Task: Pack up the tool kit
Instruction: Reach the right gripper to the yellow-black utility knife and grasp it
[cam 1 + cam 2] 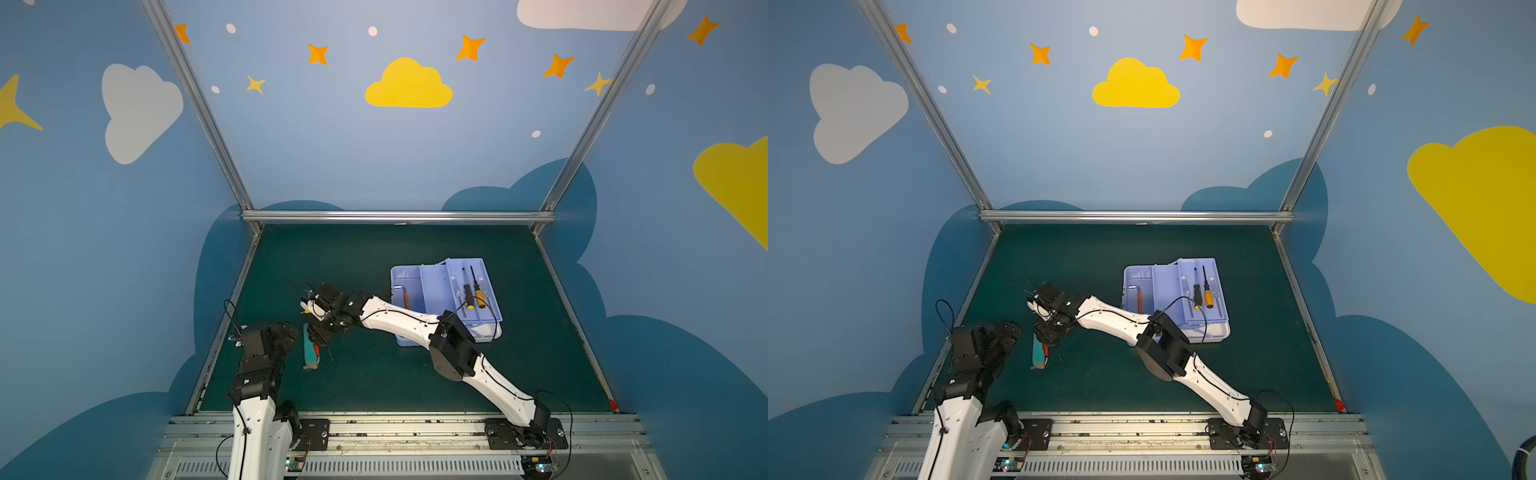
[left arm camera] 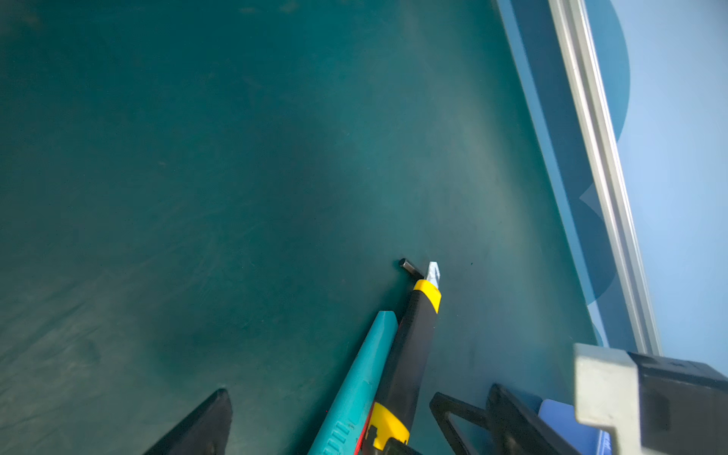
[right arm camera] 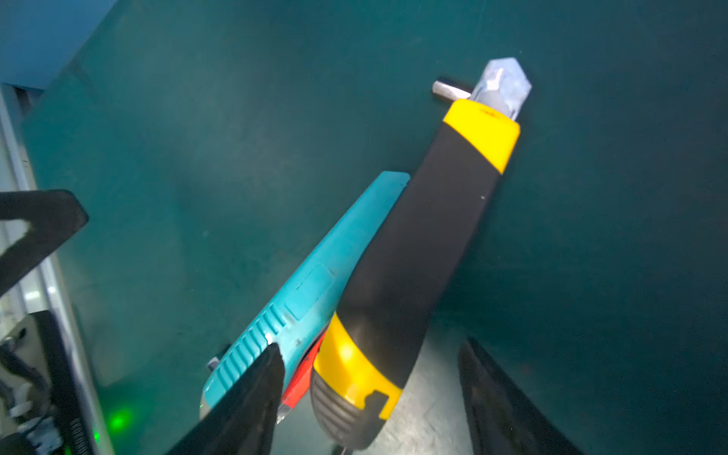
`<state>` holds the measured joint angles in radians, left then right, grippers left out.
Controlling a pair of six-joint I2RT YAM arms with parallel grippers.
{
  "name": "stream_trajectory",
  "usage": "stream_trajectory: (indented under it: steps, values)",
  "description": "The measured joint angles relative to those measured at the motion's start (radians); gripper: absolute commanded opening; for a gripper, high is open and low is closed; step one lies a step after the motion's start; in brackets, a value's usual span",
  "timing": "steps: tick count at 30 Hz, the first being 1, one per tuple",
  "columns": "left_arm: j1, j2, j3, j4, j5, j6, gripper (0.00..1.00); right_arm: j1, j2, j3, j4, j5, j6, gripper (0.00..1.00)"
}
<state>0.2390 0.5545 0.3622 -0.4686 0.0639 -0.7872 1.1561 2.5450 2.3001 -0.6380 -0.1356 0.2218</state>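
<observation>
Packing part done: two knives lie outside the tool kit.
Both top views: kit open at right, screwdrivers and orange wrench inside; teal knife on the mat, left. Left wrist: left gripper wide apart, empty. Right wrist: right gripper spread astride the black-and-yellow knife, clamping nothing.

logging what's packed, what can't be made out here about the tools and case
Teal knife: far end under the jaws of the right arm, both top views.
Black-and-yellow tool: rear cut off by the left wrist view's edge.
Tool kit: near corner behind the right arm, both top views.
Screwdrivers: tips too small, top views.
</observation>
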Motion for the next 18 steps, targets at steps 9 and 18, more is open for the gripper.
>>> stream_trajectory:
  steps: [9,18]
  values:
    - [0.005,-0.021,0.000,-0.013,0.006,0.002,1.00,0.011,0.072,0.119,-0.013,0.111,-0.046,0.72]
    - [0.005,-0.026,0.000,-0.018,0.006,0.002,1.00,0.026,0.097,0.124,-0.021,0.116,-0.063,0.67]
